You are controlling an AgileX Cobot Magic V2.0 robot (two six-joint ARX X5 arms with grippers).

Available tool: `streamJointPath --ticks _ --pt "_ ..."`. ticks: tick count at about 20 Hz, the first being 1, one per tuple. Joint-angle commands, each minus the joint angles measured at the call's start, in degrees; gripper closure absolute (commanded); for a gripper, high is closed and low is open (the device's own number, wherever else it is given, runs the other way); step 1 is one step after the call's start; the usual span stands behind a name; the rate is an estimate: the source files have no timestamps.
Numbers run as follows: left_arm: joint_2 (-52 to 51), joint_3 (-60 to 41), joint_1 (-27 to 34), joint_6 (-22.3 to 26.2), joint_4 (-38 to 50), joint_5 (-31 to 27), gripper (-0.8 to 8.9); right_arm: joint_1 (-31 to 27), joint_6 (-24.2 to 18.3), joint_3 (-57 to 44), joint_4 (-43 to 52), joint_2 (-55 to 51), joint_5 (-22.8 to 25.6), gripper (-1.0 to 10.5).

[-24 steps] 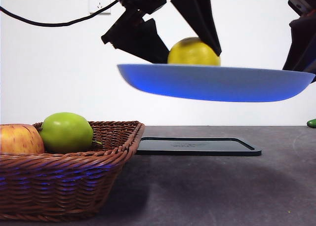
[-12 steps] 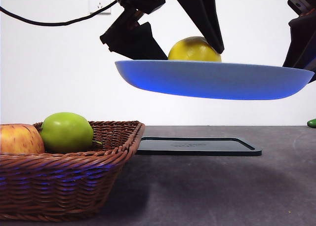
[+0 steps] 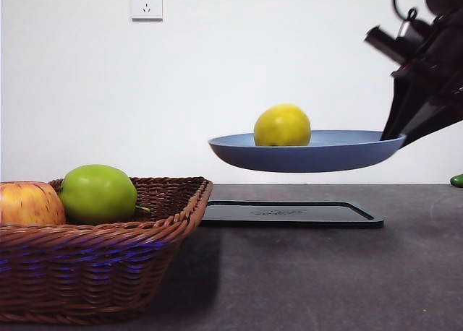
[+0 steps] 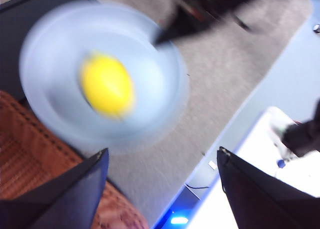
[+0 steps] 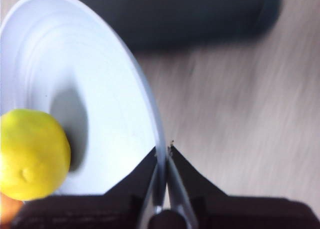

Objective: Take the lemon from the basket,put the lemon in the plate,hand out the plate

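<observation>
The yellow lemon [image 3: 282, 125] lies in the light blue plate [image 3: 340, 156], which hangs in the air above the black tray [image 3: 289, 214]. My right gripper [image 3: 396, 138] is shut on the plate's right rim and holds it level; in the right wrist view [image 5: 162, 151] its jaws pinch the rim, with the lemon [image 5: 31, 155] in the plate [image 5: 100, 89]. My left gripper [image 4: 160, 161] is open and empty, high above the plate [image 4: 150, 84] and lemon [image 4: 106, 84]. The wicker basket [image 3: 108, 262] stands at the near left.
A green apple [image 3: 98, 194] and a red-yellow apple [image 3: 29, 203] lie in the basket. A small green thing [image 3: 456, 180] sits at the table's right edge. A wall socket [image 3: 147, 3] is on the white wall.
The left gripper has let go of the lemon and risen out of the front view. The plate with the lemon has moved farther from the camera.
</observation>
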Motion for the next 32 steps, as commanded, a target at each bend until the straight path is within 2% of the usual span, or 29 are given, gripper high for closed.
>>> streamJointPath --ticks 1,8,11,16,20,25,28,30,32 --pt "-1.7 1.2 -0.4 1.1 -1.7 0.1 4.38 -1.2 -0.3 8.2 0.6 7.5 -0.7 9.4" --pt "-3.5 1.2 -0.4 0.9 -4.0 0.0 4.39 -2.8 0.5 25.3 1.7 26.3 -0.8 9.4" --pt "-3.5 1.2 -0.4 0.9 -3.6 -0.1 4.39 -2.8 3.1 27.7 3.5 31.1 -1.0 9.4" --pt "-3.4 1.2 -0.4 0.9 -3.3 -0.1 4.39 -2.8 3.4 27.9 3.6 35.3 -1.0 9.4" --pt "-3.4 1.2 -0.4 0.9 -3.2 -0.2 4.39 -2.9 1.7 27.9 3.5 35.7 -0.5 9.3" --pt "-3.4 1.2 -0.4 1.0 -3.2 -2.9 4.39 -3.7 -0.3 27.9 1.9 35.4 -0.7 7.2" --pt "-3.4 1.2 -0.4 2.1 -2.6 -4.7 4.4 -4.6 -1.7 28.0 -0.8 33.5 -0.9 7.3" --pt "-3.4 1.2 -0.4 4.3 -1.7 -6.4 4.83 -5.3 -2.7 28.0 -3.1 30.3 -1.1 7.3" --pt "-3.0 1.2 -0.3 6.4 -0.6 -8.1 5.85 -5.9 -4.2 28.0 -6.3 26.1 -1.1 7.4"
